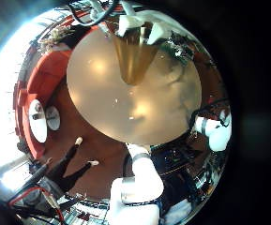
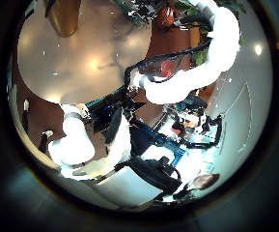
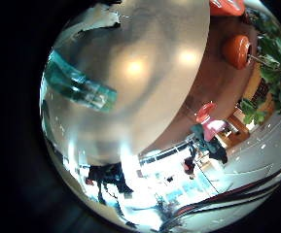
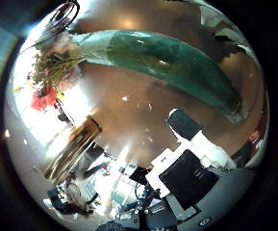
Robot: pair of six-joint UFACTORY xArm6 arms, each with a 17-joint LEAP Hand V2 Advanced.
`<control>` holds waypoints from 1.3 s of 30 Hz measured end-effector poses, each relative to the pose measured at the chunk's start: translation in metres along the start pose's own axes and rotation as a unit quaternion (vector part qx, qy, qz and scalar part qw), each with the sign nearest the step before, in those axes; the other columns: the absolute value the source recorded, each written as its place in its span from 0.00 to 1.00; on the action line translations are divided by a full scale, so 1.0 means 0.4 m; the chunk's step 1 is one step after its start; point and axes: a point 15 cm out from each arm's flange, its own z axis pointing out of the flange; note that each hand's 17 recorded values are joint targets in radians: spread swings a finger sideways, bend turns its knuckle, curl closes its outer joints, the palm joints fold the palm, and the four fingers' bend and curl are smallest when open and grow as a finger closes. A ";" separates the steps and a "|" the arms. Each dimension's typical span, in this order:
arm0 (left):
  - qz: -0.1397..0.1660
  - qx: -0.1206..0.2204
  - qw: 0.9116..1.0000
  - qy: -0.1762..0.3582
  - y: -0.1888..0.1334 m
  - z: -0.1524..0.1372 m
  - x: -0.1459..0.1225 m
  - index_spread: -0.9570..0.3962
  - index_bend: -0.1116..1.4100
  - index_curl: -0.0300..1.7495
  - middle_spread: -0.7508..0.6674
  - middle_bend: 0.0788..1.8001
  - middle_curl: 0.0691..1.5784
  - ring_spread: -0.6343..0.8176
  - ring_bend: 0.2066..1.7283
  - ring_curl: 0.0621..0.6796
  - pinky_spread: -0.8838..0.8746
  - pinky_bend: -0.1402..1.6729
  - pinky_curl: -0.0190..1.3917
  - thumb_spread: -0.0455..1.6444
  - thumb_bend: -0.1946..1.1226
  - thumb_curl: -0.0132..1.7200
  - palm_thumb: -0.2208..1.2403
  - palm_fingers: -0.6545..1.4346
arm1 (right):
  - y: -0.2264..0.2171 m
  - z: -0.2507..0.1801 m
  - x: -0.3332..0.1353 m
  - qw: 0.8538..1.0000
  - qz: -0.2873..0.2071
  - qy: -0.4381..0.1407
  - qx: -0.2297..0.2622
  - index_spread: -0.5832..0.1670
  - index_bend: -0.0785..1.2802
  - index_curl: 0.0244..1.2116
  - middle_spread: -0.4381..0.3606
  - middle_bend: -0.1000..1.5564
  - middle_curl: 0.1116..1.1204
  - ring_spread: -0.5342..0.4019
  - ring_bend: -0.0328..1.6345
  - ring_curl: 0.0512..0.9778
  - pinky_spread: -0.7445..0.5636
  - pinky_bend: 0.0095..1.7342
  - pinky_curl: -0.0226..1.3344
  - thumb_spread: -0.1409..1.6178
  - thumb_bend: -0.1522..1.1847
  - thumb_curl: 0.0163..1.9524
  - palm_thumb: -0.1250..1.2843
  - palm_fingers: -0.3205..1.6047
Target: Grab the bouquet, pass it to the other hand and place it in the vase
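Clearly, the bouquet (image 4: pixel 129 58) hangs above the round surface (image 4: pixel 158 115), its wrapped stem stretching close past the right robot hand's palm. Beside it the vase (image 4: pixel 73 146) stands upright. Whether either robot hand is spread or curled, I cannot tell.

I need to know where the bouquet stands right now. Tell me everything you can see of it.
The bouquet has a long teal wrapped stem part and a head of red and pale flowers with green sprigs. It hangs close in front of the right palm, above the round pale table, near a golden vase. What grips it cannot be seen.
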 end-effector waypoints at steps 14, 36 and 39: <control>0.002 0.005 1.000 -0.002 0.005 -0.008 0.004 0.75 0.19 0.21 0.84 0.07 0.17 0.84 0.18 0.22 0.81 0.18 0.23 0.67 0.13 0.20 0.39 0.35 | 0.005 0.038 -0.017 0.999 0.003 0.041 -0.014 0.58 0.20 0.36 0.44 0.41 0.52 0.33 0.65 0.52 0.49 0.56 0.12 0.66 0.09 0.24 0.58 0.31; -0.001 0.007 1.000 -0.001 0.004 -0.012 -0.001 0.75 0.19 0.21 0.84 0.07 0.17 0.84 0.18 0.22 0.81 0.18 0.22 0.67 0.13 0.20 0.39 0.35 | -0.033 0.062 -0.019 0.994 0.022 0.107 0.029 0.09 0.49 0.65 0.12 0.59 0.89 0.25 0.80 0.69 0.33 0.89 0.30 0.63 0.12 0.26 0.72 0.70; -0.002 0.010 1.000 -0.002 0.006 -0.016 -0.002 0.75 0.19 0.21 0.84 0.07 0.17 0.84 0.18 0.22 0.81 0.18 0.22 0.67 0.13 0.20 0.39 0.35 | -0.049 0.035 -0.019 0.992 0.022 0.104 0.064 0.10 0.61 0.73 0.12 0.64 0.93 0.27 0.80 0.72 0.36 0.88 0.32 0.62 0.12 0.27 0.76 0.75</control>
